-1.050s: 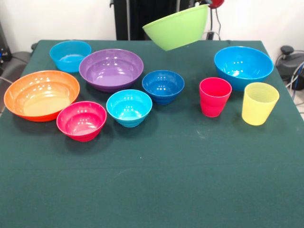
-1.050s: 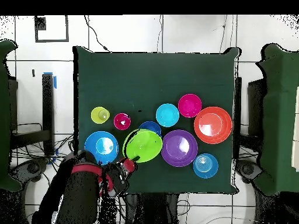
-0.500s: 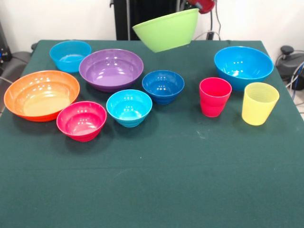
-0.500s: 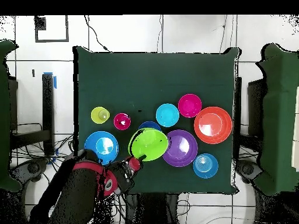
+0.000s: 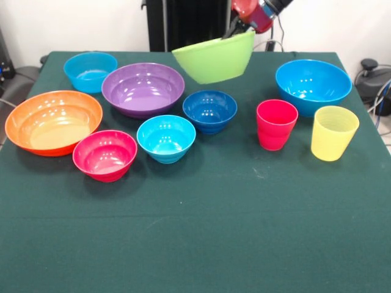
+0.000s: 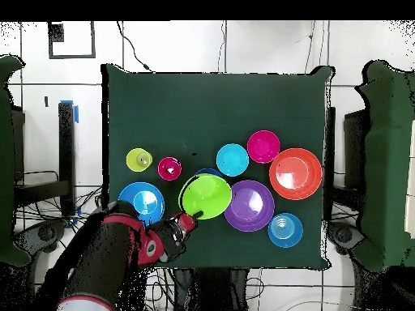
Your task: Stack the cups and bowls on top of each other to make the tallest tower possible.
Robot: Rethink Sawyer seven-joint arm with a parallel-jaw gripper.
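While the cups (image 5: 333,133) and most bowls (image 5: 166,138) wait on the table (image 5: 201,232), the pincer (image 5: 237,29) farther back apparently grips the green bowl (image 5: 214,57) by its rim, tilted above the dark blue bowl (image 5: 209,111), likely for stacking.

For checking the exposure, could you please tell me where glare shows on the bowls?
Front view: white highlights sit inside the purple bowl, orange bowl and small dark blue bowl. Overhead view: a bright patch on the light blue bowl beside the purple one.
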